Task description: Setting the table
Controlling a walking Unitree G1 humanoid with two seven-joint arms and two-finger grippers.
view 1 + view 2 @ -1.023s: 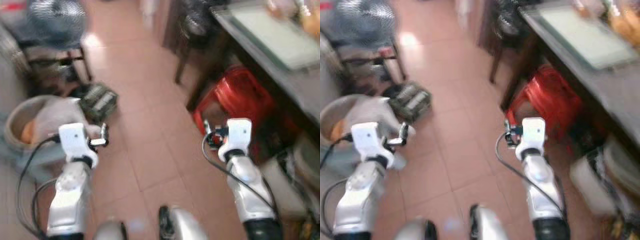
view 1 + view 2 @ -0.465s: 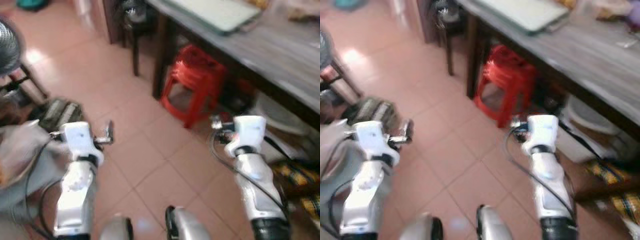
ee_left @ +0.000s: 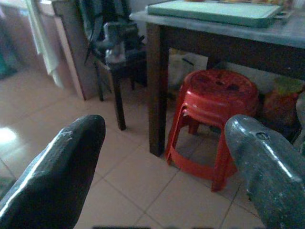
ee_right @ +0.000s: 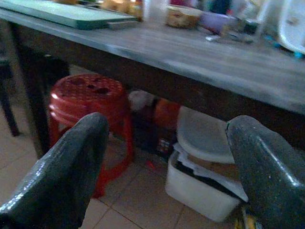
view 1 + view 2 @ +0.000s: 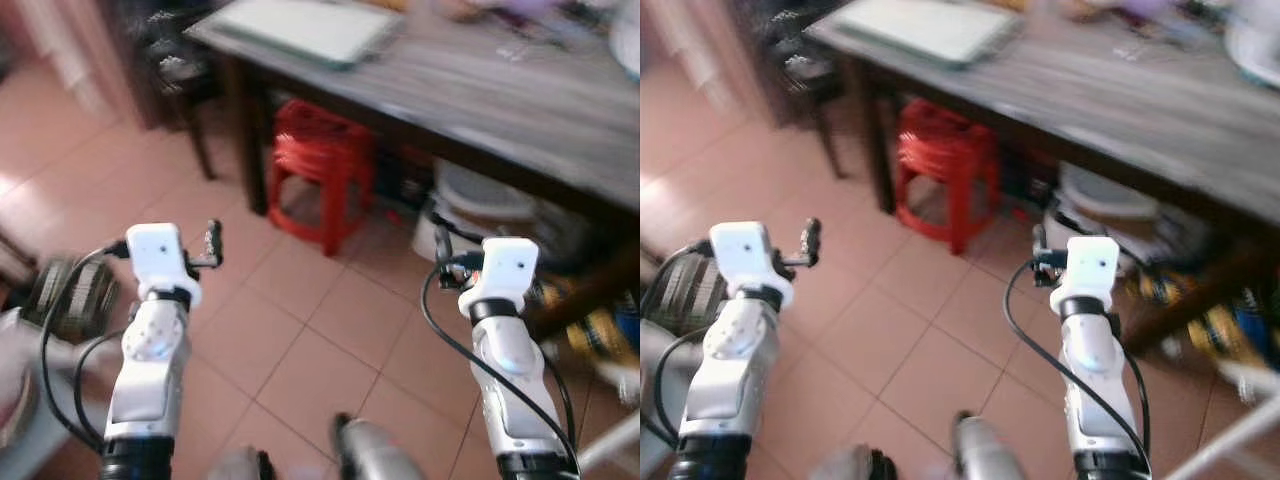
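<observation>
**Approach to the counter, both hands empty**

You are standing on the terracotta tiled floor (image 5: 320, 340), facing the long grey-topped wooden counter (image 5: 480, 95) at an angle. The head views are blurred, so read the far details with caution.

- Left hand (image 3: 167, 157): raised in front of you, fingers spread wide apart, nothing between them. Its wrist view looks at the stacked red plastic stools (image 3: 214, 119) under the counter's left end.
- Right hand (image 4: 167, 162): also raised, fingers released and wide, carrying nothing. Its wrist view looks under the counter at a white lidded plastic tub (image 4: 202, 167) on the floor.
- On the counter: a pale green rectangular tray (image 5: 300, 28) at the left end; farther along, a small patterned bowl (image 4: 183, 15) and a cluster of containers too blurred to name. A white rounded object sits toward the right end.
- A dark chair piled with clutter (image 3: 116, 43) stands beside the counter's leg.

Step in hand, as I judge it: still the approach; no tableware picked up, nothing laid out.

Next move calls for closing on the counter's long side, squaring up, and keeping the hands above the top edge. Mind the stools and tub near your feet.
</observation>
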